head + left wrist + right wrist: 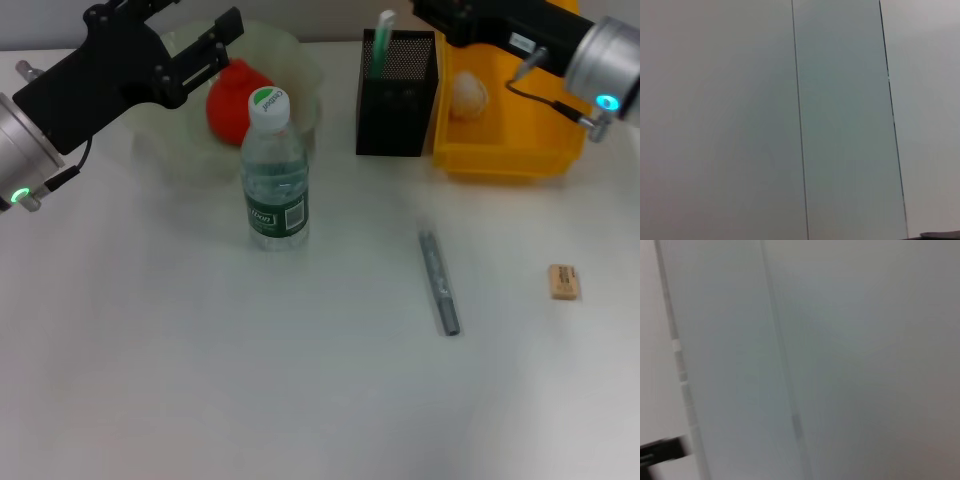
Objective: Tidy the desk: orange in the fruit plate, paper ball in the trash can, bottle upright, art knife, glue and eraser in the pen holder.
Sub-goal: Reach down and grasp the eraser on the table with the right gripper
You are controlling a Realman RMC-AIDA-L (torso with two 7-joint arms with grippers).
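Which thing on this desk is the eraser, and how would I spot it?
Start at the bright yellow trash can at the desk's far right. Come toward the near edge from it to the small tan eraser, lying alone. The grey art knife beside it is long and thin; the eraser is a stubby block.

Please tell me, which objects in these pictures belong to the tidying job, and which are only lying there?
Job:
red-orange orange
pale-green ruffled fruit plate
clear upright bottle
black mesh pen holder
yellow trash can
white paper ball
grey art knife
tan eraser

Only lying there:
nothing that I can see
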